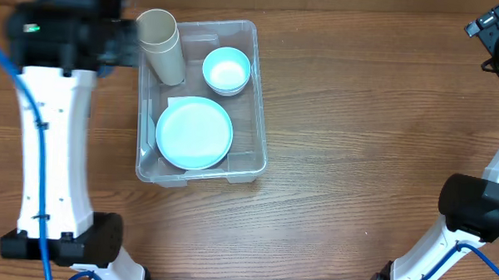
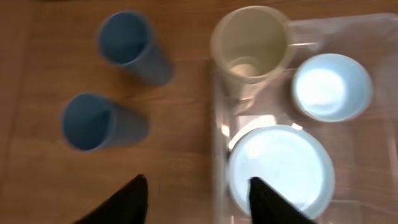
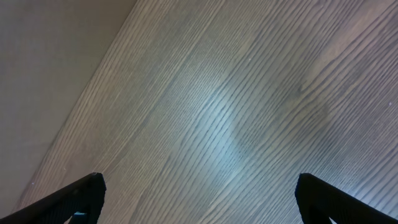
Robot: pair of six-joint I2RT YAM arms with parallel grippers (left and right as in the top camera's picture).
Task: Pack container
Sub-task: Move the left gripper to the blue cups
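The clear plastic container (image 1: pixel 259 115) lies left of the table's middle. Inside it are a pale blue plate (image 1: pixel 194 132), a pale blue bowl (image 1: pixel 226 70) and two stacked beige cups (image 1: pixel 162 44) standing in its far left corner. The left wrist view shows the same beige cups (image 2: pixel 252 45), bowl (image 2: pixel 331 86) and plate (image 2: pixel 280 168) inside the container's wall (image 2: pixel 217 155). My left gripper (image 2: pixel 198 180) hangs open above that wall with nothing between its fingers. My right gripper (image 3: pixel 199 186) is wide open over bare wood, far from the container.
Two dark blue cups (image 2: pixel 134 46) (image 2: pixel 93 121) stand on the table left of the container; in the overhead view my left arm (image 1: pixel 62 34) hides them. The right arm (image 1: pixel 494 36) reaches into the far right corner.
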